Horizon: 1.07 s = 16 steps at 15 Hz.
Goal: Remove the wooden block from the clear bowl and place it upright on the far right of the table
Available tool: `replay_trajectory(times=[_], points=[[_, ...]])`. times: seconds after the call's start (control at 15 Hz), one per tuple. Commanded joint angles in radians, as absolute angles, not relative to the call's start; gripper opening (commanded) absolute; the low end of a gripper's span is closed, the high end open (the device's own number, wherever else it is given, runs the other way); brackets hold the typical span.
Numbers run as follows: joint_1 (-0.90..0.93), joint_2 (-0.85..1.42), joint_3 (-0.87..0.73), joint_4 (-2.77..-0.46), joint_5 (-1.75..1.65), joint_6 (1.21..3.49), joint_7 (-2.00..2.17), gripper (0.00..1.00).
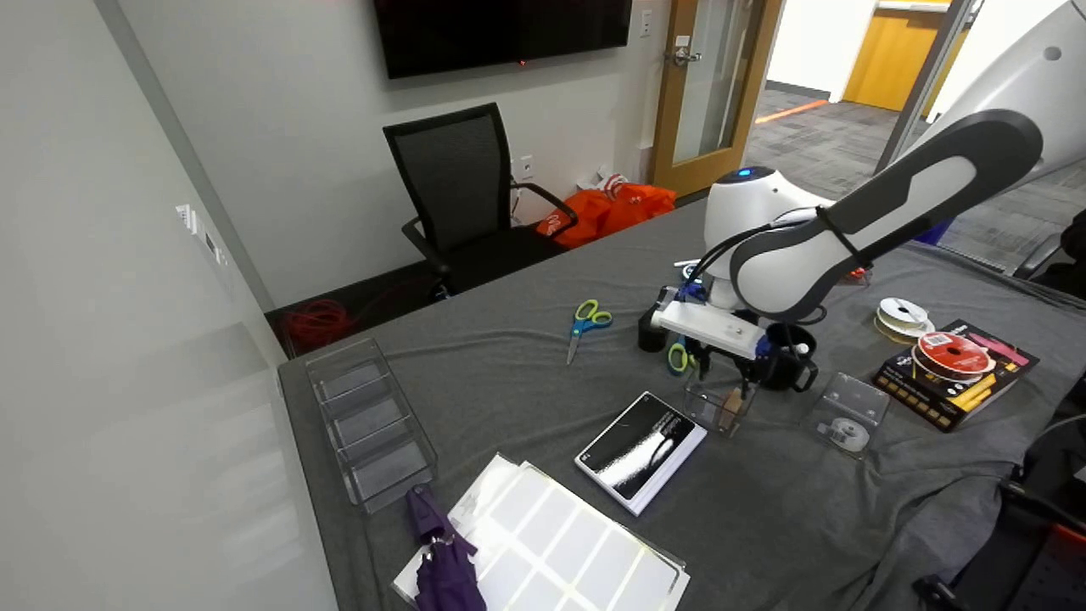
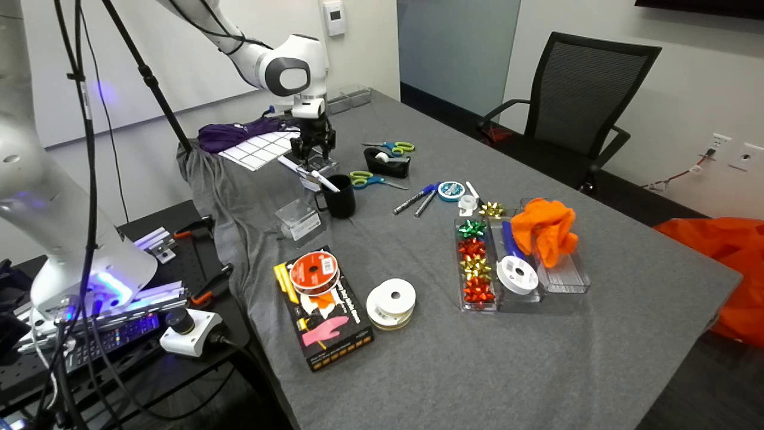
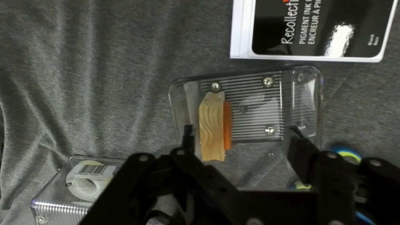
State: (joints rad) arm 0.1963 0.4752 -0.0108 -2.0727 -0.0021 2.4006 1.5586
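Observation:
The wooden block (image 3: 212,128), pale with an orange layer on one side, leans inside the clear bowl (image 3: 301,106), a rectangular see-through container, at its left end in the wrist view. The block (image 1: 730,409) and bowl (image 1: 699,411) also show in an exterior view. In an exterior view the bowl (image 2: 327,166) is partly hidden by the gripper and I cannot make out the block. My gripper (image 3: 240,131) is open above the bowl, with the block between its fingers, nearer the left one, apart from both. The gripper shows in both exterior views (image 1: 725,373) (image 2: 313,156). The table (image 1: 509,365) has a dark grey cloth.
A black-and-white ink pad box (image 1: 640,450) lies beside the bowl. A black mug (image 2: 340,197) with a pen, a clear box with tape (image 2: 300,221), scissors (image 2: 376,180) and a tape dispenser (image 2: 388,164) stand close. A glove box (image 2: 322,322) and bow tray (image 2: 476,263) lie farther off.

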Motion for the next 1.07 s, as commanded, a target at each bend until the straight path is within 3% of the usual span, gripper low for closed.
replay_trajectory(times=[0.0,0.13,0.47,1.0], points=[[0.224,0.517,-0.035,-2.045,-0.026,2.412,1.591,0.55],[0.229,0.524,-0.039,-2.043,-0.026,2.410,1.593,0.59],[0.235,0.529,-0.045,-2.044,-0.030,2.406,1.593,0.53],[0.249,0.534,-0.072,-2.069,-0.091,2.415,1.597,0.57]])
